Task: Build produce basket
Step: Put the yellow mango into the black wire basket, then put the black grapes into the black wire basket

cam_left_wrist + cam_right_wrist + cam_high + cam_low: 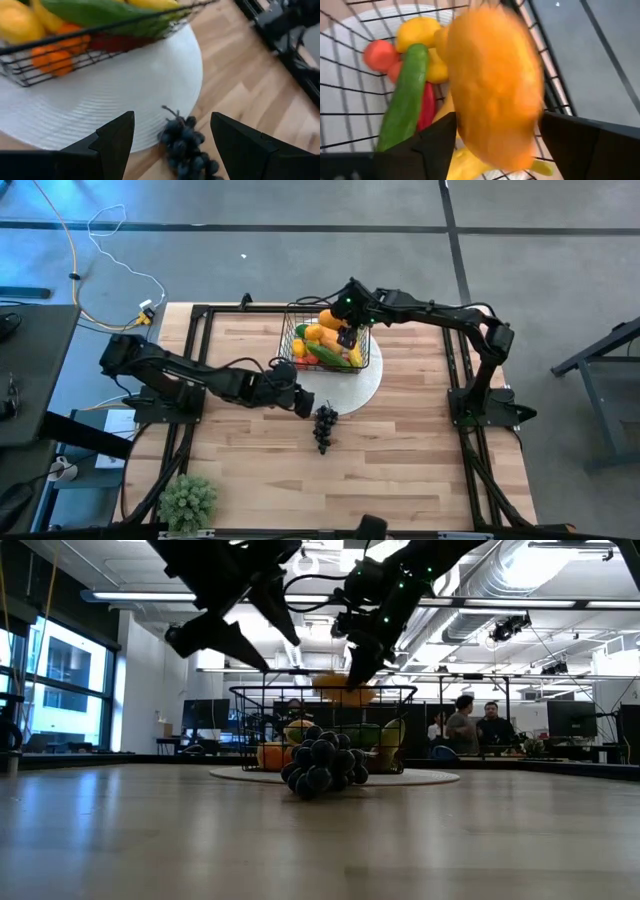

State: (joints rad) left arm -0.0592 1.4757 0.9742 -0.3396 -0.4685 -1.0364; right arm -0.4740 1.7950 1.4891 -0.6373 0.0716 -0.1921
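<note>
The black wire basket (318, 340) stands on a round white plate (372, 376) at the table's far middle. It holds a green cucumber (407, 100), a red chilli (425, 107), a tomato (380, 55), lemons (417, 32) and a banana (470, 162). My right gripper (347, 335) is over the basket, opening around an orange mango (495, 85). The dark grapes (325, 426) lie on the table by the plate's near rim. My left gripper (305, 404) is open above and just left of the grapes (187, 147), touching nothing. My right gripper is releasing the mango's two sides (462, 117) from between its two fingers, coming from above and pointing down into the basket. The mango (345, 690) is lifted clear, at about the height of the basket's rim, above the other produce.
A green bushy potted plant (188, 500) stands at the table's near left corner. Bare wood lies near and right of the grapes. People (475, 725) sit in the room beyond the table's far edge.
</note>
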